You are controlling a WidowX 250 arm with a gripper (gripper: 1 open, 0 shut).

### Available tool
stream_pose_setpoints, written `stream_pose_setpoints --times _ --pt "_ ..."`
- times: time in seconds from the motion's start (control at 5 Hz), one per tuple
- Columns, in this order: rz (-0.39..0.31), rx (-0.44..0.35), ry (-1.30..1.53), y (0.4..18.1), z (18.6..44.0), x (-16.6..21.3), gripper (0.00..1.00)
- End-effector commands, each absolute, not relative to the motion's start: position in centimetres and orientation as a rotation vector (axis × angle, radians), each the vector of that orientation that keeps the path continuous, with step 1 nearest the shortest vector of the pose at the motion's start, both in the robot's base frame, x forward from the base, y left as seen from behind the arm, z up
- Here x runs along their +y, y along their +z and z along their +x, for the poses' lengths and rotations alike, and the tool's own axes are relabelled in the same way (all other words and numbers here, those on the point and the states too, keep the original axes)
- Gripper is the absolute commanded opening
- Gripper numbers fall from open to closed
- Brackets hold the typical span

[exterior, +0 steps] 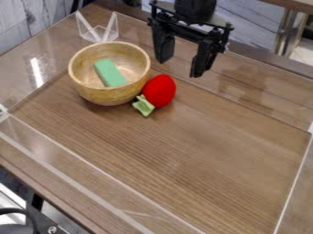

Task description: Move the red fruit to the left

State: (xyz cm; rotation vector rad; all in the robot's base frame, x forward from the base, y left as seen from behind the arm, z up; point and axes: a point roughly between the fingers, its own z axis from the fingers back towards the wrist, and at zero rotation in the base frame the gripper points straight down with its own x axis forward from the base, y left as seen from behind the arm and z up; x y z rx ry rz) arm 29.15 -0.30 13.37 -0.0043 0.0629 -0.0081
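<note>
Right of the wooden bowl [83,83], you see the robot arm [193,20] cut off by the top edge, and its gripper [180,69] is too small and dark for you to make out the fine shape of its fingertips. The clear, crumpled-looking thing [94,28] behind the bowl is too blurred for you to name — its outline breaks up against the wood — and in front of the bowl, at the near left corner, the black machinery [17,219] runs out of your view.
</note>
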Motion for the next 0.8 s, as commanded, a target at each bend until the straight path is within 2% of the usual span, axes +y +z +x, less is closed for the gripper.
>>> stream_pose_setpoints --times 0.0,0.2,0.6 --pt "0.007 0.086 -0.082 12.8 29.1 0.6 1.00" --pt "0.028 0.104 -0.150 11.7 29.4 2.0 1.00" --pt "0.033 0.094 -0.025 9.8 30.9 4.7 1.00"
